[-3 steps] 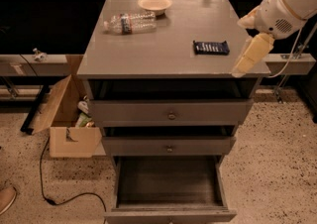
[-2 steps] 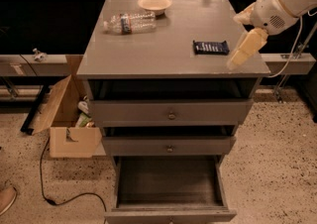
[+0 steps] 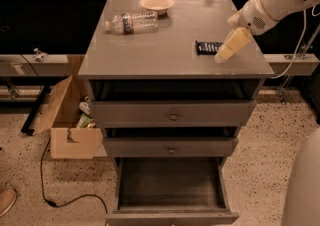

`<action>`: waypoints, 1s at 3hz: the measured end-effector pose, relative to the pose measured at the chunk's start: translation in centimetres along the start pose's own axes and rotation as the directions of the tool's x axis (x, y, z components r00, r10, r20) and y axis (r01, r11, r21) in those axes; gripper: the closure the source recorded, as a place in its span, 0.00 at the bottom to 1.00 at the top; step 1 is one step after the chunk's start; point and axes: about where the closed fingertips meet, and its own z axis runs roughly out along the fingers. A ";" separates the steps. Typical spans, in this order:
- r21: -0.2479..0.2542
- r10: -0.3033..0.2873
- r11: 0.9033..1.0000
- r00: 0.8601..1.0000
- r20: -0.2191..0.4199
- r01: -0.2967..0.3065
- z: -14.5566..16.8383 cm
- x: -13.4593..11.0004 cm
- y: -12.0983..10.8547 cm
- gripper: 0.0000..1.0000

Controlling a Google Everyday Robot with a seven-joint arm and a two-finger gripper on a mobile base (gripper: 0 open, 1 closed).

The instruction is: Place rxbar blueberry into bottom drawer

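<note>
- The rxbar blueberry lies flat on the grey bench, towards the right side of the top and a little back from the front edge.
- Its long axis runs left to right, roughly parallel to the bench's front edge.
- The bar is small, flat and rectangular, in a dark wrapper with pale lettering.
- The gripper hangs just to the right of the bar, its cream tip angled down and left close to the bar's right end. It is fully open, and it holds nothing.
- Farther back and left, a clear plastic water bottle lies on its side, with a shallow bowl behind it.
- Below the top are three drawers. The bottom drawer is pulled out, showing a plain grey-brown interior.
- The speckled floor has an open cardboard box and a black cable left of the bench.
</note>
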 end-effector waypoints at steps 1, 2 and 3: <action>-0.015 0.046 0.999 0.999 -0.001 -0.046 2.8 0.0 -1.5 0.00; -0.034 0.080 0.996 0.997 -0.003 -0.080 5.0 0.2 -2.5 0.00; -0.083 0.116 0.990 0.993 -0.014 -0.117 7.6 0.8 -3.1 0.03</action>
